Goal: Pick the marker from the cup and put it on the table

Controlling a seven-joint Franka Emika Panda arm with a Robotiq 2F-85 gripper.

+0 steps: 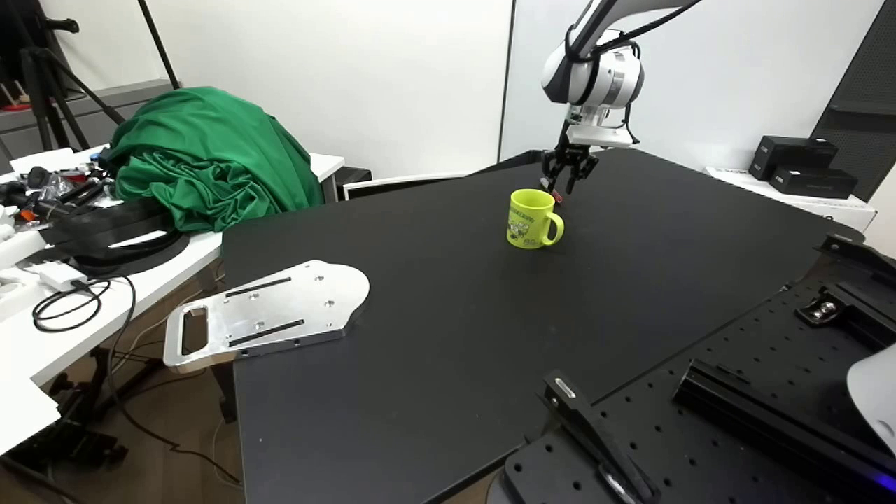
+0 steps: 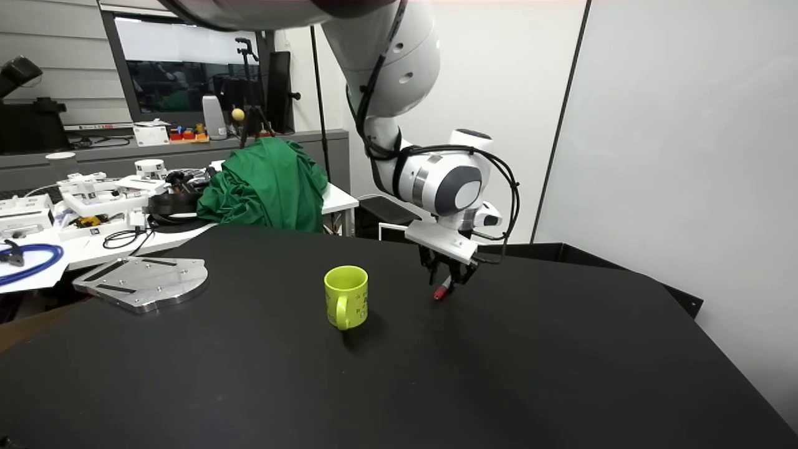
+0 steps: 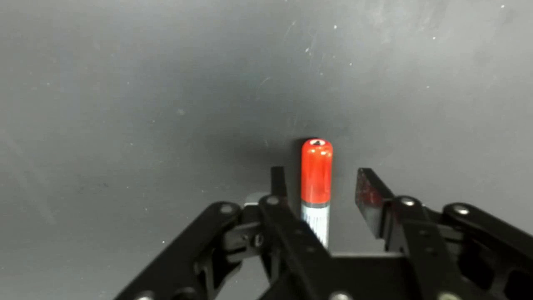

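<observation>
The marker, with a red cap and a white body, lies on the black table (image 1: 420,392). It shows in both exterior views (image 1: 558,197) (image 2: 441,291) and in the wrist view (image 3: 317,175). My gripper (image 3: 320,170) is open, with one finger on each side of the marker and a gap to each. The marker's rear end is hidden behind the gripper. In both exterior views the gripper (image 1: 560,186) (image 2: 445,275) points down, close to the tabletop. The lime yellow-green cup (image 1: 526,218) stands upright on the table, apart from the gripper; it also shows here (image 2: 346,299).
A silver metal plate (image 1: 280,311) lies at the table's edge. A white desk (image 1: 140,294) with clutter and a green cloth (image 1: 210,161) stands beside the table. Black boxes (image 1: 812,182) sit on a white surface. A white wall (image 2: 654,156) rises behind the arm.
</observation>
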